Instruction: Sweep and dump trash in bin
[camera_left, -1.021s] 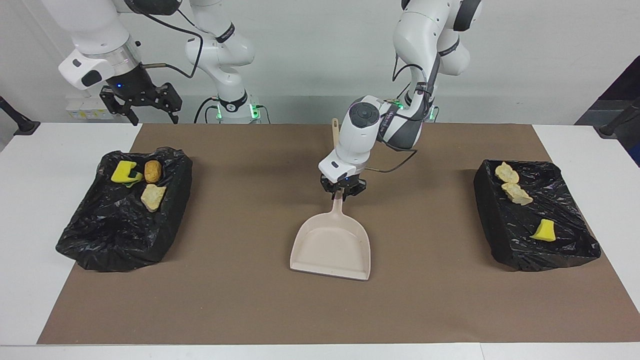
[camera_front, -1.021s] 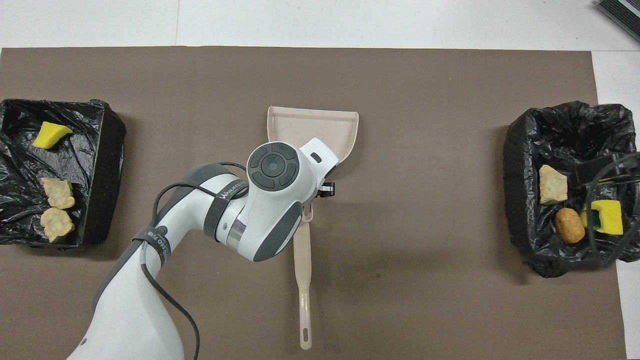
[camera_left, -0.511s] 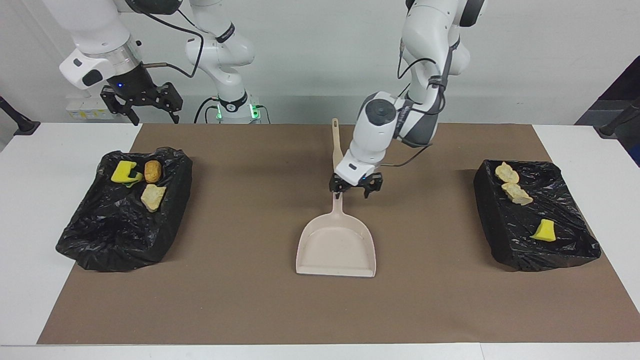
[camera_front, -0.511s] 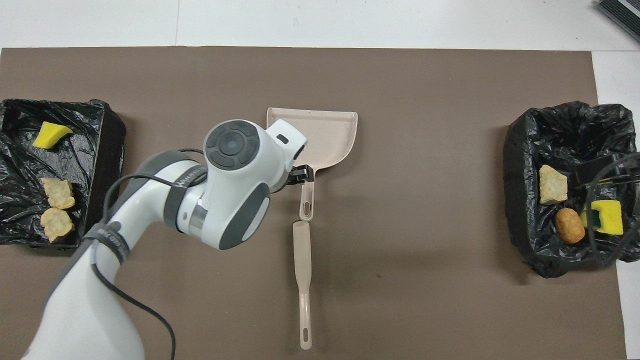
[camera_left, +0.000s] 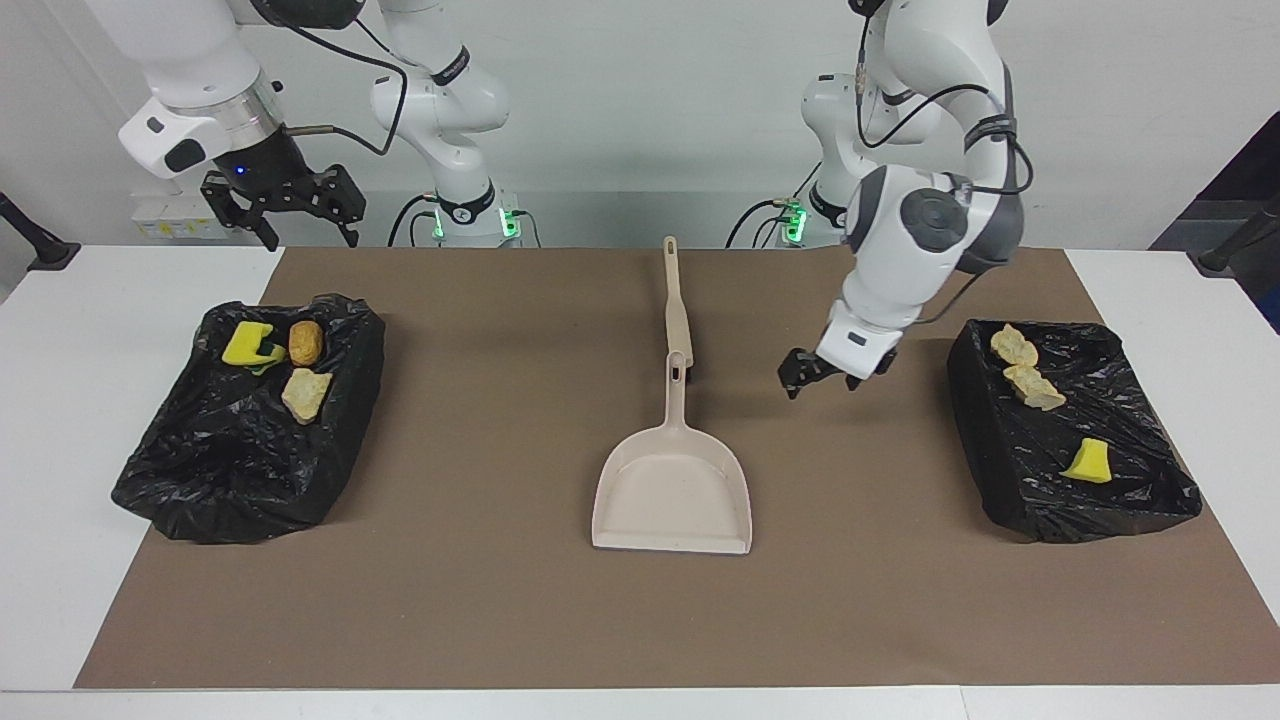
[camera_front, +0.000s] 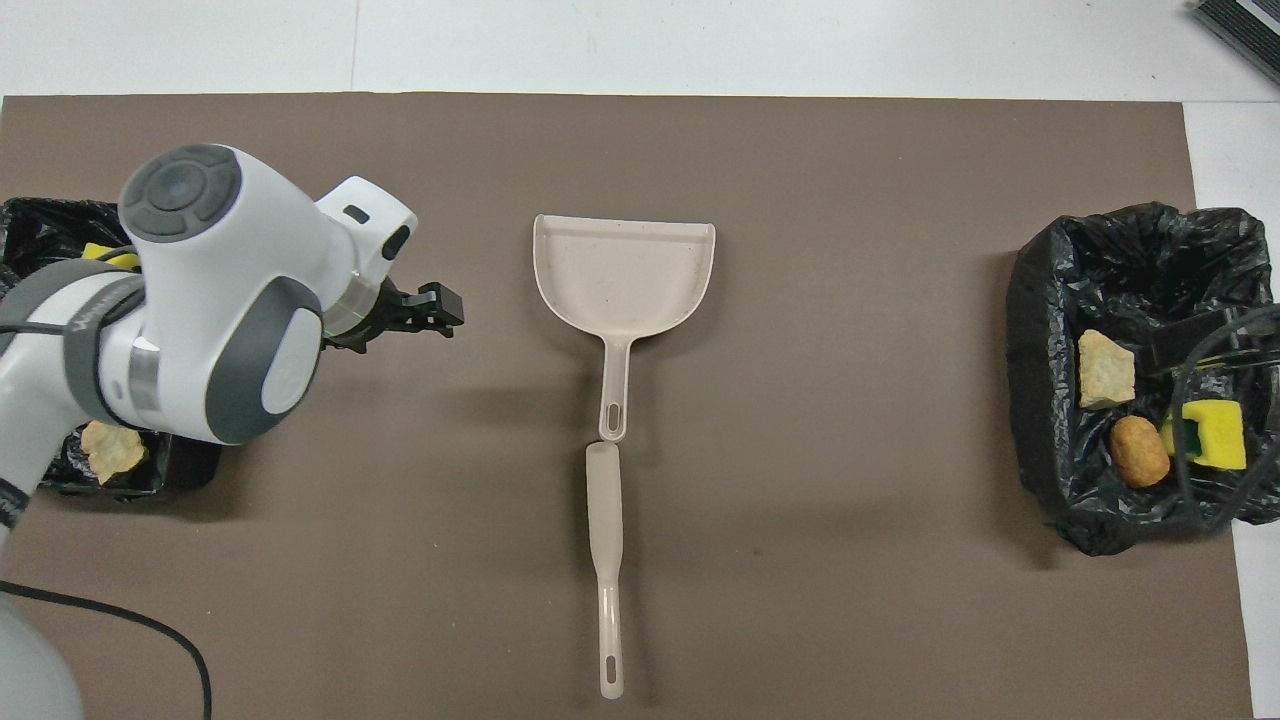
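Centre of frame, dustpan (camera_left: 672, 490): lying flat and empty on the brown mat (camera_left: 500, 620), mouth pointing away from the robots, handle toward them; nothing is gripping it, so it is reading as set down after dumping.
Upper centre, brush handle (camera_left: 673, 300): lying in line with the dustpan's handle, tip to tip, parked on the mat.
Trash (camera_left: 275, 360): sitting in two black-lined bins, three lumps in the bin at frame left (camera_left: 240, 470), three in the bin at frame right (camera_left: 1080, 480); none is showing on the mat.
Left gripper (camera_left: 822, 376): hanging over bare mat between dustpan and right-hand bin, fingers spread, holding nothing.
Right gripper (camera_left: 283, 208): waiting raised at upper left, over the table edge above its bin, fingers spread, empty.
Change from a second ago: left gripper was pinching the dustpan handle; it is now released and withdrawing toward its own end. Dustpan is lying slightly straighter.
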